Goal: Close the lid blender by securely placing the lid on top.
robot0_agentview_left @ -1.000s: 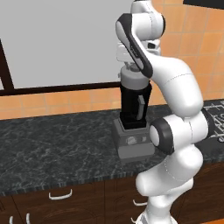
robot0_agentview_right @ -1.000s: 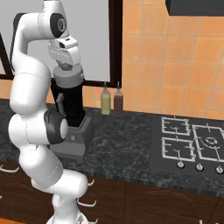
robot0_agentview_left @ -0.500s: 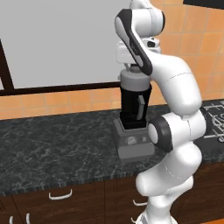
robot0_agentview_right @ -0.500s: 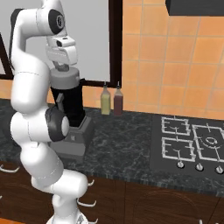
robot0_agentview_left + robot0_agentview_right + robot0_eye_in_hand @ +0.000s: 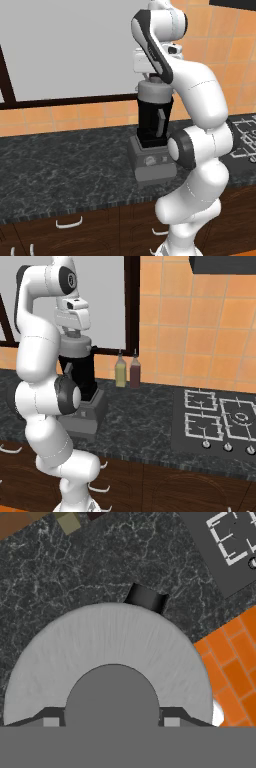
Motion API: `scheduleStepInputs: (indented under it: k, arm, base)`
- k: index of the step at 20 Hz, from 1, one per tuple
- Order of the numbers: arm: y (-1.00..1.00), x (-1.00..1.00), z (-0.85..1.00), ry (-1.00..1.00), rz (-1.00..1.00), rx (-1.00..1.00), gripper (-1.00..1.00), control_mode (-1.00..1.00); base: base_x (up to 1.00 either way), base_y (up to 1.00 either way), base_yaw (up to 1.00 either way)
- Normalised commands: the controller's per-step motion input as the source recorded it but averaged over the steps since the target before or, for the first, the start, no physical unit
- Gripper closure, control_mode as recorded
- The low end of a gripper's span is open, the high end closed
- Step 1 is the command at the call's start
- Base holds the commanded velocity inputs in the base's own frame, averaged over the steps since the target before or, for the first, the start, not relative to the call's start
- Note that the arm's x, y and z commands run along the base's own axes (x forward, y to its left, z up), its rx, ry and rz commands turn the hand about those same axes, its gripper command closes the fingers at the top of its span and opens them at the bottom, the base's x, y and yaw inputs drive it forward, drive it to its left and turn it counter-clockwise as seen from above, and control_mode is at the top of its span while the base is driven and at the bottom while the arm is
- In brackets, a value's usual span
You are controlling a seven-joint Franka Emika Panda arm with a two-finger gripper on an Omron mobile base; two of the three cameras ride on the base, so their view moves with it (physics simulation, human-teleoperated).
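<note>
The blender (image 5: 150,122) is a black jar on a boxy grey base, standing on the dark counter (image 5: 60,165). The light-grey round lid (image 5: 155,91) sits level on the jar's rim. My gripper (image 5: 154,77) points straight down over it. In the hand view the lid (image 5: 110,642) spreads wide below the hand, and my gripper (image 5: 111,719) is shut on its raised centre knob, one fingertip on each side. From the right, the lid (image 5: 75,345) caps the blender (image 5: 85,378) under my gripper (image 5: 74,332).
Two bottles (image 5: 127,370) stand against the tiled wall right of the blender. A gas hob (image 5: 220,418) lies further right. A window frame runs behind the blender. My own arm's elbow (image 5: 195,145) hangs close to the blender's right side.
The arm's upper joints have shifted slightly. The lid stays on the jar's rim with the gripper shut on its knob.
</note>
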Motion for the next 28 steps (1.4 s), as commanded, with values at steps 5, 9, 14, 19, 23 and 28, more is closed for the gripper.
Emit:
scheduleStepInputs:
  k: [5,9,14,19,23,28]
  arm:
    - [-0.04,0.0,0.0,-0.09,0.0,0.0,1.0,-1.0]
    - [0.04,0.0,0.06,-0.06,0.0,0.0,1.0,-1.0]
    - [0.0,0.0,-0.11,0.0,0.0,0.0,1.0,-1.0]
    - [0.0,0.0,-0.11,0.0,0.0,0.0,1.0,-1.0]
    - [0.0,0.0,0.0,0.0,0.0,0.0,-1.0,-1.0]
    - [0.0,-0.02,0.11,-0.07,0.0,0.02,-1.0,-1.0]
  base:
    - [0.0,0.0,0.0]
    - [0.0,0.0,0.0]
    - [0.0,0.0,0.0]
    - [0.0,0.0,0.0]
    - [0.0,0.0,0.0]
    - [0.0,0.0,0.0]
